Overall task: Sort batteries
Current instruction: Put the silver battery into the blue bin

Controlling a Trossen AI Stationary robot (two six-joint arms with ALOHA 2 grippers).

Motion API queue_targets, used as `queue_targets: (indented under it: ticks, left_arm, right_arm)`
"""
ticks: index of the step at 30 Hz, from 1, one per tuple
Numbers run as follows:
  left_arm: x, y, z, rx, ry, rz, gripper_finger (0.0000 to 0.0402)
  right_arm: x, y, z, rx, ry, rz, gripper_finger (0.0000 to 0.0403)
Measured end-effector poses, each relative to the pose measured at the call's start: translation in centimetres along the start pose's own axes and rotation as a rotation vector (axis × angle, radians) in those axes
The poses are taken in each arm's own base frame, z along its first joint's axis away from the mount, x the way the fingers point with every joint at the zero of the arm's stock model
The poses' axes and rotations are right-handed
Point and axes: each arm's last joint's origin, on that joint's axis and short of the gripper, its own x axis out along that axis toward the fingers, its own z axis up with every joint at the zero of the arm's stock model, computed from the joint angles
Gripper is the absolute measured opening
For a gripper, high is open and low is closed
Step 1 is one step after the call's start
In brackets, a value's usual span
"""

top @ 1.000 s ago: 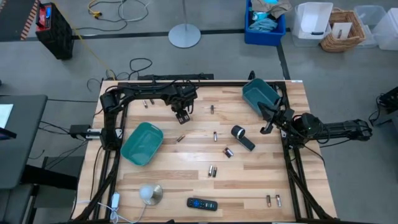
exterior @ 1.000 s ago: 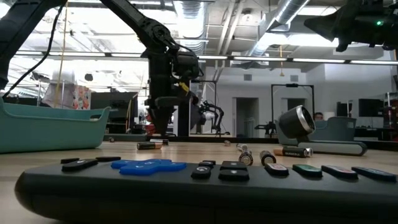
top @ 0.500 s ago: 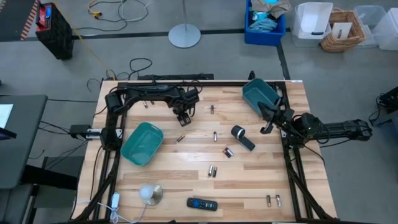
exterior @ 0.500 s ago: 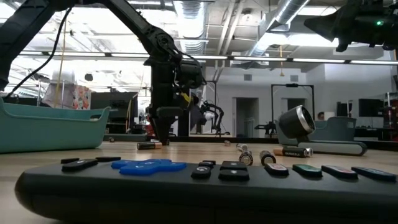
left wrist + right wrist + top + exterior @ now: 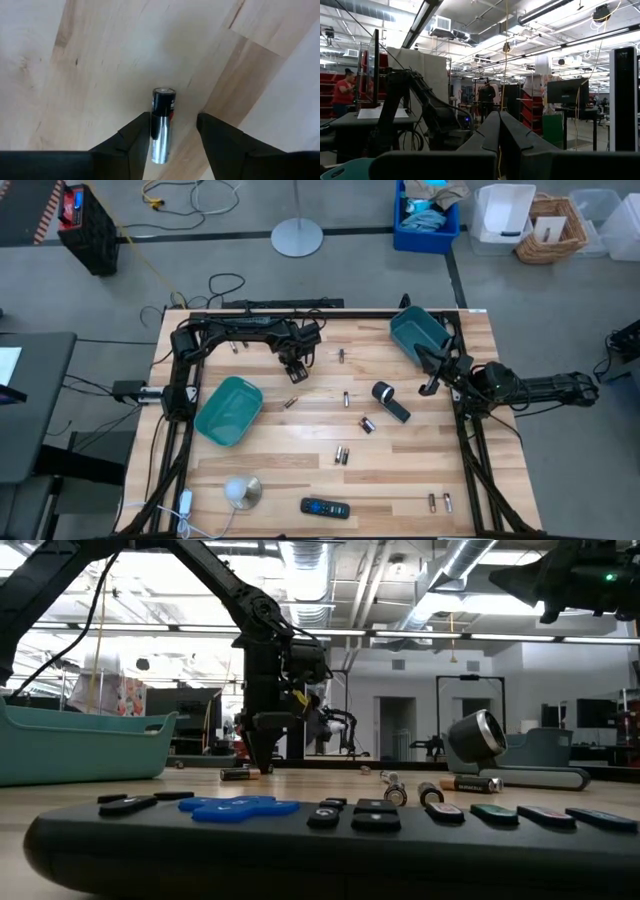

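Left pincer (image 5: 172, 131), lower than a second ago, straddles a battery (image 5: 161, 125), fingers open, not yet gripping

Battery (image 5: 161, 125) between left tool (image 5: 172, 135) fingers

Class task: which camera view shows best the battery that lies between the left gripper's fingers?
The left wrist view: the battery shows clearly between the left gripper's fingers. The high view hides it under the arm; the low view is unclear.
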Motion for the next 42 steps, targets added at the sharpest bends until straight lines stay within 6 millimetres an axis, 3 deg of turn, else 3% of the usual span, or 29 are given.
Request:
queue_targets:
  ticks: [11, 27, 42]
  left_arm:
    - [0.0, -0.5, 0.0, 0.022, -0.003, 0.003, 0.0041]
    - [-0.9, -2.0, 0.5, 0.095, -0.023, 0.035, 0.0039]
    - [-1.8, -2.5, 2.8, 0.065, -0.243, -0.043, 0.0040]
  right_arm:
    - [0.0, 0.0, 0.0, 0.000, 0.000, 0.000, 0.0028]
    - [0.0, 0.0, 0.0, 0.000, 0.000, 0.000, 0.0028]
    - [0.0, 0.0, 0.0, 0.000, 0.000, 0.000, 0.0028]
